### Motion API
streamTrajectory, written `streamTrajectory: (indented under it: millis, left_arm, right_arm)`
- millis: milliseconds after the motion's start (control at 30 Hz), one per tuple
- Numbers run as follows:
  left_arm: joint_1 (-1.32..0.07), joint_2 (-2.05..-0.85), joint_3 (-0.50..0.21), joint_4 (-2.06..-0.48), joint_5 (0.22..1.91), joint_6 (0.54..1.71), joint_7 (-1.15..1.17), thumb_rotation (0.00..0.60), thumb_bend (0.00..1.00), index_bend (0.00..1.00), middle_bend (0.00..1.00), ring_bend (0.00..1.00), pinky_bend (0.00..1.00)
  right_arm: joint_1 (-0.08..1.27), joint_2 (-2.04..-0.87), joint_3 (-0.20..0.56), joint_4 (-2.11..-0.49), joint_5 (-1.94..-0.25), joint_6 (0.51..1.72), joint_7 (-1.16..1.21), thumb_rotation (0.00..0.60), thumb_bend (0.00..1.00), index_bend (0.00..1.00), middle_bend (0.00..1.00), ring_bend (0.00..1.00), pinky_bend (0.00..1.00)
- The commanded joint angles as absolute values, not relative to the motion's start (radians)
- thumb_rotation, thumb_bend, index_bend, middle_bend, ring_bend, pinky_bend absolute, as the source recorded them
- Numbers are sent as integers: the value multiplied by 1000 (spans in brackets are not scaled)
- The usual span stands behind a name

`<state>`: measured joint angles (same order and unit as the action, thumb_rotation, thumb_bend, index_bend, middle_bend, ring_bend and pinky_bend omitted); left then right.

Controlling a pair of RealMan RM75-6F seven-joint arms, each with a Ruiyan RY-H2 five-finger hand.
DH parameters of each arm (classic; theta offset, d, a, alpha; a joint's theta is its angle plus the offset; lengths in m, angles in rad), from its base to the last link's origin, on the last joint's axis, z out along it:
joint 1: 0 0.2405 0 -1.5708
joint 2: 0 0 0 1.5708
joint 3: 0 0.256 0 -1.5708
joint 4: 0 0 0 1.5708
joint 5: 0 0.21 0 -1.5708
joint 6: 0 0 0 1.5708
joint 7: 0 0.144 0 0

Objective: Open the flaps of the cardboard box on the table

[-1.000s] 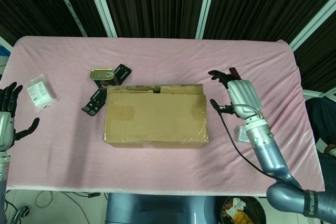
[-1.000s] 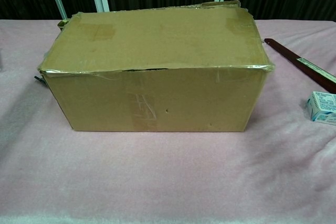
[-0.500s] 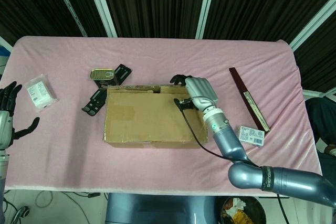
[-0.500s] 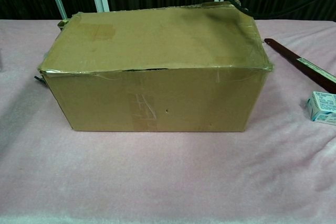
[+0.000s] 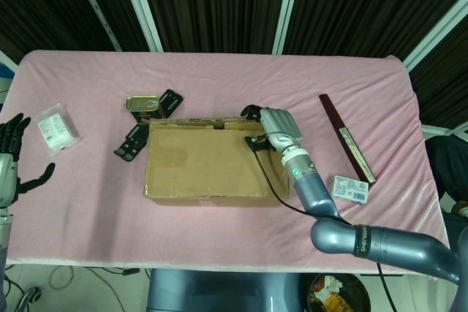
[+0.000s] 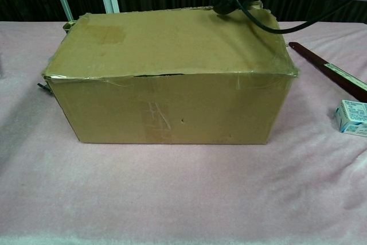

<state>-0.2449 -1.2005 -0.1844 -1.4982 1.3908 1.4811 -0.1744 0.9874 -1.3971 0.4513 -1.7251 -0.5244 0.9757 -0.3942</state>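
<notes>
Cardboard box [image 5: 216,160] mid-table, flaps closed. Right hand [image 5: 276,127] over its far right top edge, fingers curled down; grasp on the flap indeterminate. Left hand [image 5: 9,158] spread, empty, table's edge. Risk: fingers slip, box slides.

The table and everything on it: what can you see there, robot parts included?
Table: one, pink cloth cover.
Box: one, brown cardboard, centre, flaps down.
Tin: one, gold, behind the box's left corner.
Black pieces: two, flat, left of the box by the tin.
Packet: one, white, far left.
Strip: one, long, dark red-brown, right of the box.
Carton: one, small, white and blue, near the strip's front end.
Left hand: black, fingers spread, at the left table edge.
Right hand: silver and black, over the box's rear right corner.
</notes>
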Motion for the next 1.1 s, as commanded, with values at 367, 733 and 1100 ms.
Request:
streamTrajectory:
  millis: [367,733,1100]
  left_arm:
    - [-243,-1199,-189,-1500,1386,1471,-180,600,248,0,0,0,0]
    - [-243,-1200,-191,-1502,1385,1463,-183,600,248,0,0,0,0]
    - [-242,-1202,-192,-1502,1384,1460,-183,600,248,0,0,0,0]
  right_arm:
    - [994,-1377,430,-1798,-535,1002,-373,600,410,244,387,440,525]
    - [995,-1339,484,-1902,-534,1015,-296,600,296,84,377,442,560]
    - [1010,-1272,536,-2024,-456,1014,-245,594,146,3,369,439,560]
